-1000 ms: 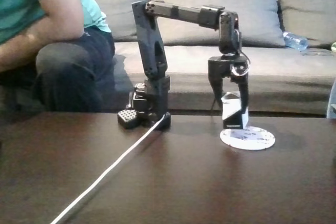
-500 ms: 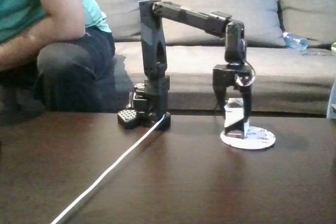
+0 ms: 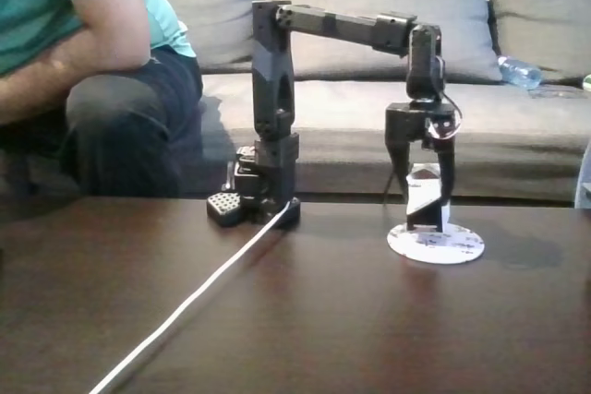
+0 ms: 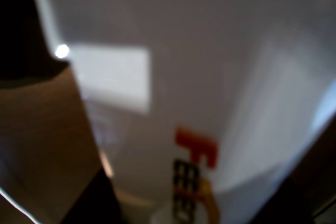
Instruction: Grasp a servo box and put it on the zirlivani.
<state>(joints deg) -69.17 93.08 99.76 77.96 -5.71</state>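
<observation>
In the fixed view the servo box (image 3: 426,198), white with a dark slanted panel, stands upright over the left half of the zirlivani (image 3: 437,243), a flat white speckled disc on the dark table. I cannot tell whether its bottom edge touches the disc's surface. My gripper (image 3: 427,217) comes down from above and is shut on the servo box, one dark finger on each side. In the wrist view the servo box (image 4: 210,103) is a blurred white face with red and black print, very close to the camera.
The arm's base (image 3: 263,193) stands at the table's back edge, and a white cable (image 3: 189,306) runs from it toward the front left. A seated person (image 3: 88,71) is at the left on the grey sofa. A plastic bottle (image 3: 520,72) lies on the sofa at the right.
The arm has stretched to the right, carrying the servo box from the disc's left edge further over the disc. The box dipped lower half a second ago.
</observation>
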